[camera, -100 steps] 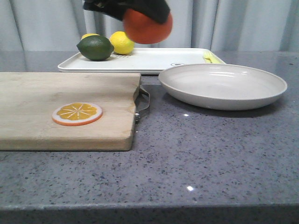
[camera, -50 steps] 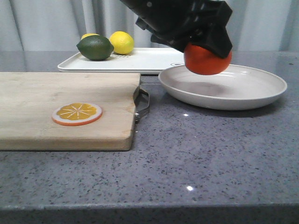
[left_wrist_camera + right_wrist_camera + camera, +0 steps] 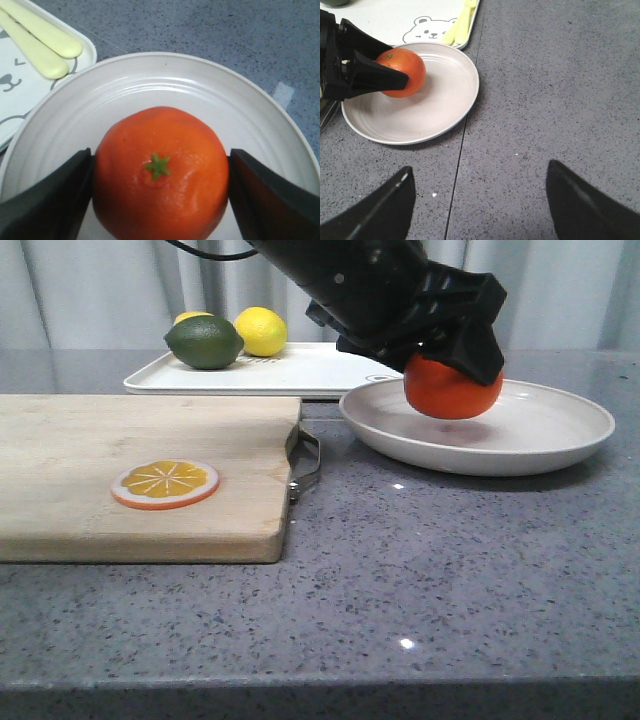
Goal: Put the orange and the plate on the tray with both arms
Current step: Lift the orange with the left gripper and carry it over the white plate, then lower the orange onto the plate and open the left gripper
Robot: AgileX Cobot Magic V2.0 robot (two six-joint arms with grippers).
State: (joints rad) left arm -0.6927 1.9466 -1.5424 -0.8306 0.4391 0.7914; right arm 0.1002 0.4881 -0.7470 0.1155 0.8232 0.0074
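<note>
Left tool (image 3: 160, 170) clamps the orange (image 3: 161, 172) over the plate (image 3: 165, 85); both wrist views show both fingers.

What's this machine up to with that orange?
The left gripper has its fingers clamped on the orange and holds it low over the plate, close to its surface. The plate sits on the counter beside the tray, not yet on it. The right gripper hangs open over bare counter near the plate, holding nothing.
</note>
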